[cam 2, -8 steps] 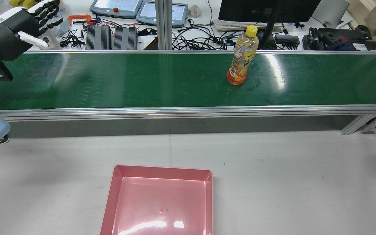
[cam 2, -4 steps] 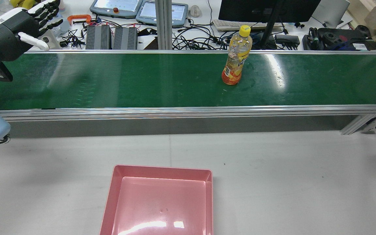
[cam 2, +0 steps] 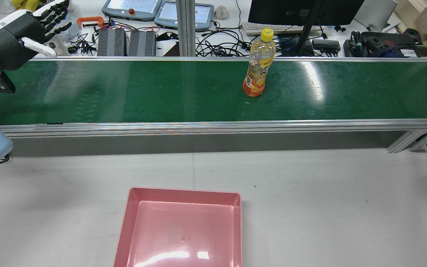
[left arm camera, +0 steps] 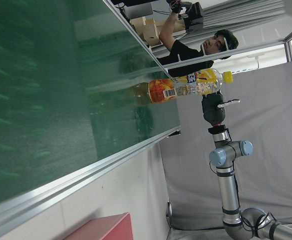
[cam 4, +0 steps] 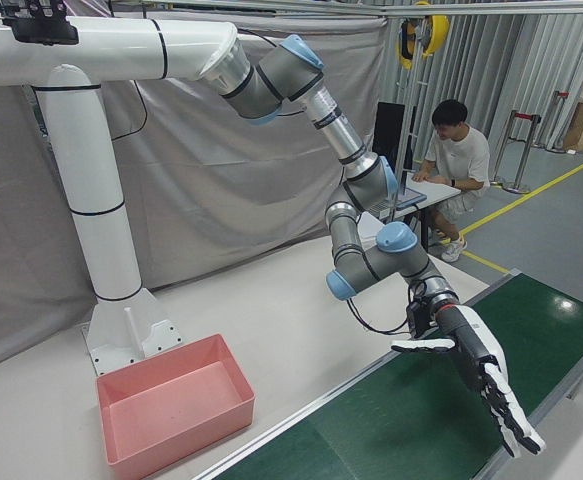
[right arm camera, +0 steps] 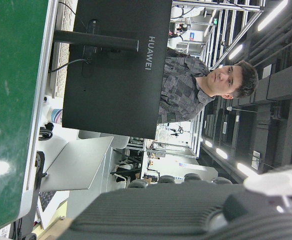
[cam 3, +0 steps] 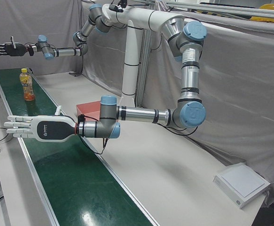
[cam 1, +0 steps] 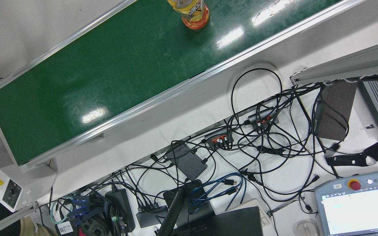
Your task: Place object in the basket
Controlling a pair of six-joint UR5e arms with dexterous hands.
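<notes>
Rear view shows the left hand (cam 2: 20,35) raised at the far left end of the green conveyor belt (cam 2: 161,92), its fingers spread and holding nothing. The right hand (cam 3: 5,48) appears in the left-front view, hovering over the far end of the belt, likewise open-fingered and empty.

Outward from the left hand, the belt is bare for a long stretch. The bottle (cam 2: 256,65) stands upright on it, right of the belt's middle in the rear view and well apart from both hands; it has a yellow cap, pale yellow drink and an orange label. On the white worktop (cam 2: 310,204) near the robot, the pink basket (cam 2: 139,230) sits empty, left of centre and well apart from the bottle.

As a judgement, the task is at its start: the grasp is not yet made. The next move calls for one hand to come alongside the bottle at mid-body and close around it without tipping it, since a tall narrow bottle topples easily, then carry it across to the basket.
</notes>
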